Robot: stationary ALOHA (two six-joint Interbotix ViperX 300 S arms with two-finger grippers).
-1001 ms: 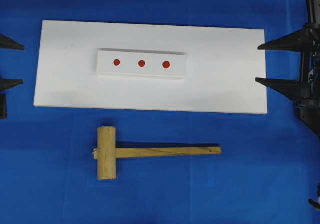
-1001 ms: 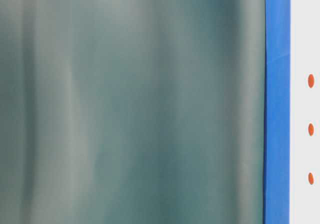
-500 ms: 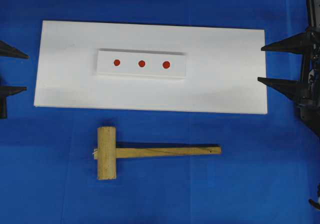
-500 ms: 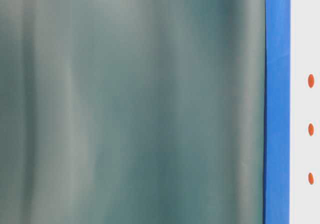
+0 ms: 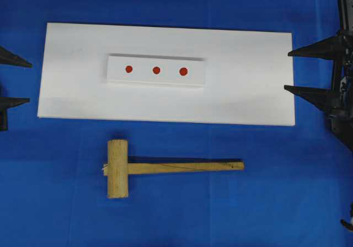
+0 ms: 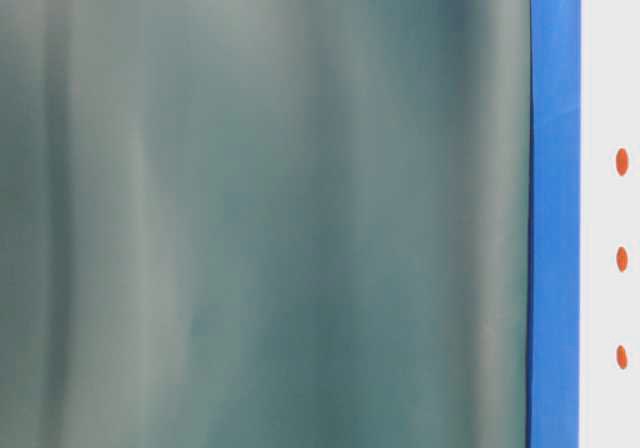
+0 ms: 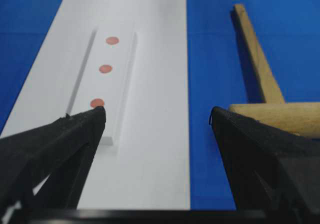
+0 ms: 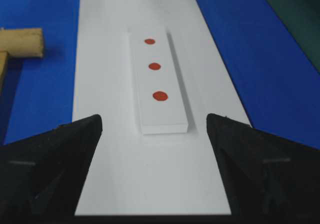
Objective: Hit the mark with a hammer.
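Both end effectors spread, empty; hammer [image 5: 165,168] untouched.

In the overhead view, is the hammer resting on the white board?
No, the hammer lies on the blue cloth just below the white board, clear of its edge.

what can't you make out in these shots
- Table-level view: a blurred grey-green surface fills most of the frame, hiding the light wooden mallet.
- Left wrist view: mallet head partly behind a black jaw.
- Overhead view: both arms cut off by the side edges.
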